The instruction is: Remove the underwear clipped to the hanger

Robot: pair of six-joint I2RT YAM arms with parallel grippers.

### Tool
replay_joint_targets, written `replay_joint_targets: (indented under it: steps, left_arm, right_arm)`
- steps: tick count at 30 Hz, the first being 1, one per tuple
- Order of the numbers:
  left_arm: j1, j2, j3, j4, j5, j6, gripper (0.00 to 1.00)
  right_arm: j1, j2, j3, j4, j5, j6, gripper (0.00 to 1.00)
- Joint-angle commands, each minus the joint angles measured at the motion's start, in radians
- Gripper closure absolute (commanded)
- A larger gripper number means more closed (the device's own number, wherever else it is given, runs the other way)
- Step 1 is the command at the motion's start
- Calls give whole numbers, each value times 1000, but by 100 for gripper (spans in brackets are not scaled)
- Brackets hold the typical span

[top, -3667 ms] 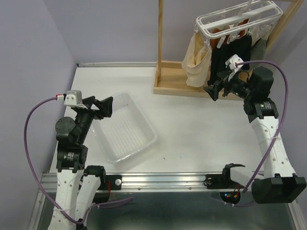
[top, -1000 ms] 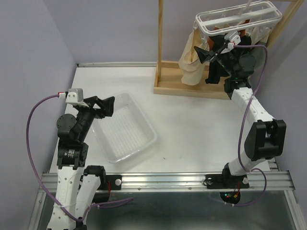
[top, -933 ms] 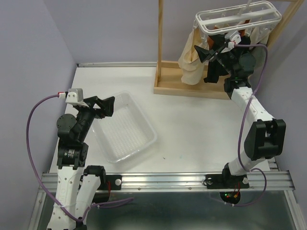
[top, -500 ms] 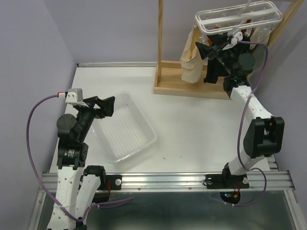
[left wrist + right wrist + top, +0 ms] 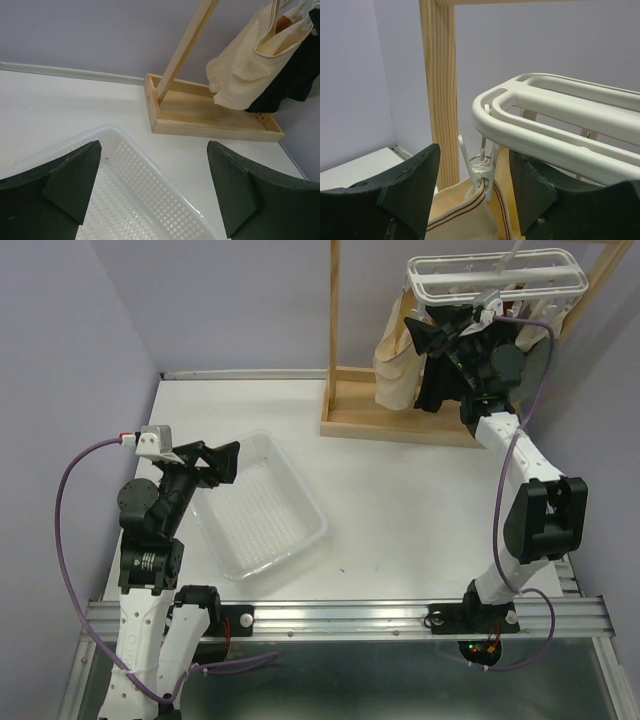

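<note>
The white plastic hanger [image 5: 497,275] hangs at the back right, also in the right wrist view [image 5: 555,130]. The cream-beige underwear [image 5: 396,360] hangs from a white clip peg [image 5: 482,167]; it shows in the right wrist view [image 5: 465,220] and the left wrist view [image 5: 250,75]. The black underwear [image 5: 440,380] hangs behind my right arm [image 5: 295,75]. The grey and rust-orange pieces are mostly hidden. My right gripper [image 5: 475,175] is open, its jaws either side of the clip peg, just under the hanger [image 5: 430,332]. My left gripper [image 5: 152,185] is open and empty over the basket [image 5: 222,462].
A clear plastic basket [image 5: 258,502] sits on the white table at the left [image 5: 150,200]. The tall wooden stand [image 5: 334,320] with its tray base [image 5: 400,425] stands at the back [image 5: 210,115]. A purple wall is close behind.
My right arm has risen a little further, up to the hanger's left end, and its open jaws now bracket the clip on the cream-beige piece. The left arm has not moved.
</note>
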Motion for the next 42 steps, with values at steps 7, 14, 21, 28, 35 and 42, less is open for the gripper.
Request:
replay_joint_targets:
  steps: [7,14,21,28,35,42]
  left_arm:
    - [-2,-10,28,64,15,-15,1]
    - [-2,-10,35,64,17,-15,1]
    - [-2,-18,31,64,18,-28,1]
    - [-4,-18,35,66,18,-35,1]
    - [-2,-15,35,70,21,-42,1]
    - [-2,-4,28,93,38,-61,1]
  right_arm:
    - [10,29,100,65,51,72,48]
    - [28,54,120,67,48,79,49]
    - [45,80,149,64,79,58,51]
    - [54,107,181,61,89,58,65]
    - [56,103,170,57,99,44,95]
    - [56,57,111,57,73,14,97]
